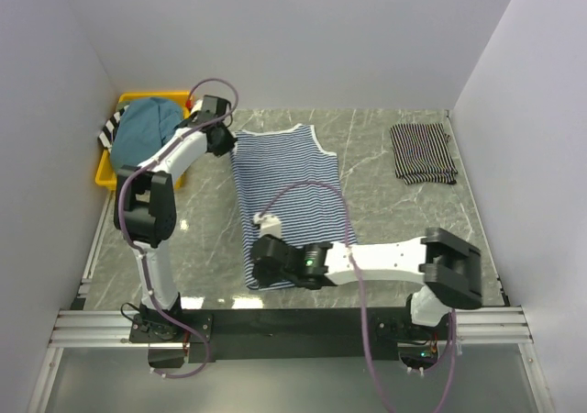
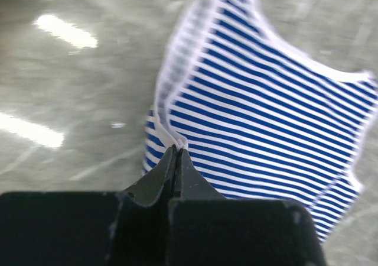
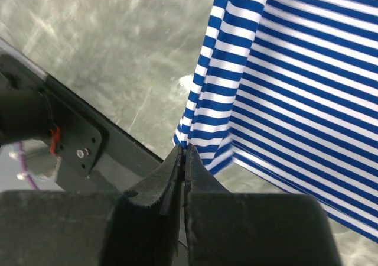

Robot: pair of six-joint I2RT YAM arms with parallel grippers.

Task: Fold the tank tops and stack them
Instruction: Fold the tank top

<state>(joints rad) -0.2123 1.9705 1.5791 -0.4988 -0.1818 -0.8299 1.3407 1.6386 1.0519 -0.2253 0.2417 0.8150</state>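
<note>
Top external, striped tank top (image 1: pixel 289 179) lengthwise, neck pointing away, left gripper (image 1: pixel 230 144), right gripper (image 1: pixel 257 264) pinching it

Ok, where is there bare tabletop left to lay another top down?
Widest bare patch: between the blue-and-white striped top and the folded black striped top, down to the right arm. A narrower strip lies between the left arm and the blue top. Crowded: the far-left corner, with the yellow bin and the left tool.

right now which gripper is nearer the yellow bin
Left. The left gripper pinches the striped top at its far corner beside the bin; the right gripper pinches its near corner, well away.
</note>
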